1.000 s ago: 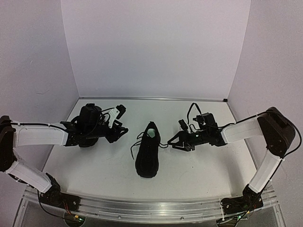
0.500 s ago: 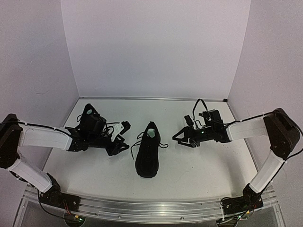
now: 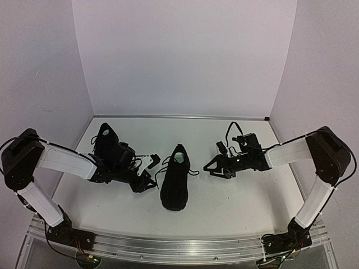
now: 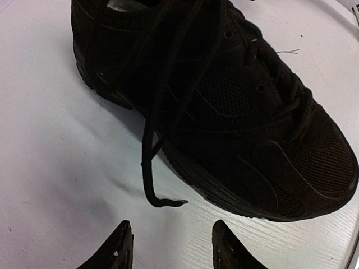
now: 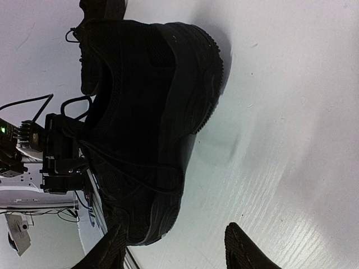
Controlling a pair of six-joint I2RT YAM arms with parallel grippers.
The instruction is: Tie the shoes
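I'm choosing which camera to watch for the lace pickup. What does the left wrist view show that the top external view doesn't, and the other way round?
Only the left wrist view: a close look at the loose lace end hanging above the table, just ahead of the open left tool, which holds nothing.
Only the top external view: the second shoe at far left, and the right tool open on the middle shoe's other side.
Both: the middle shoe, the left tool and the white table.

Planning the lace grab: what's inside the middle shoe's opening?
In the middle shoe, a pale insole shows through the opening. Deeper toward the toe cannot be seen; the shoe itself covers it.
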